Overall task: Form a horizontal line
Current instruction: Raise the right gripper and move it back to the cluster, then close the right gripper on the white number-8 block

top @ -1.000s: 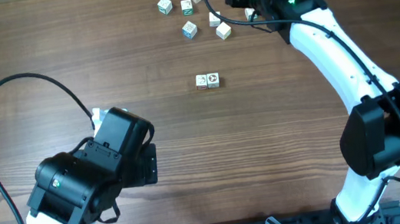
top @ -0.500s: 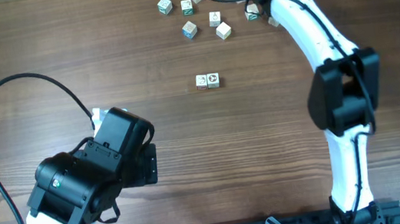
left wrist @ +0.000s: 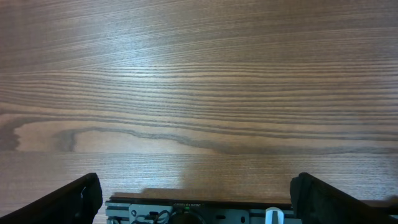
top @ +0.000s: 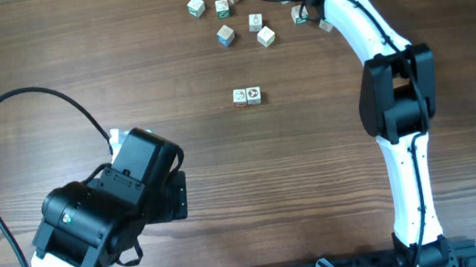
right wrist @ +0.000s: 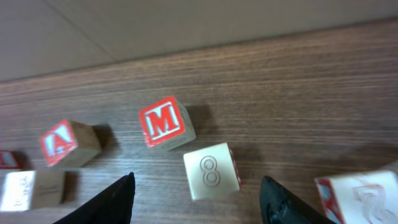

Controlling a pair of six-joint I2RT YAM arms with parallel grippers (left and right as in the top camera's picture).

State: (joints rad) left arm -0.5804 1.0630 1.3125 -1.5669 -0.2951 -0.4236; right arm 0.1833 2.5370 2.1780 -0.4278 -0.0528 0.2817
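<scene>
Bare table (top: 119, 66) lies on every side of the short row of cubes (top: 247, 96), leaving it open to approach. At the far edge the loose cubes (top: 224, 35) crowd together. There the 8 cube (right wrist: 211, 171) sits between the spread fingers of the right gripper (right wrist: 200, 190), with the M cube (right wrist: 165, 122) just beyond.

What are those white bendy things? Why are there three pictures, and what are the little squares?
They are two robot arms at a wooden table. One picture looks down from above; the other two come from small cameras on each arm's wrist. The left gripper is open over bare wood. The right gripper is open too, close to loose letter cubes, like the red M cube and the 8 cube. Neither holds anything. In the middle, two cubes touch side by side: the start of the horizontal line.
</scene>
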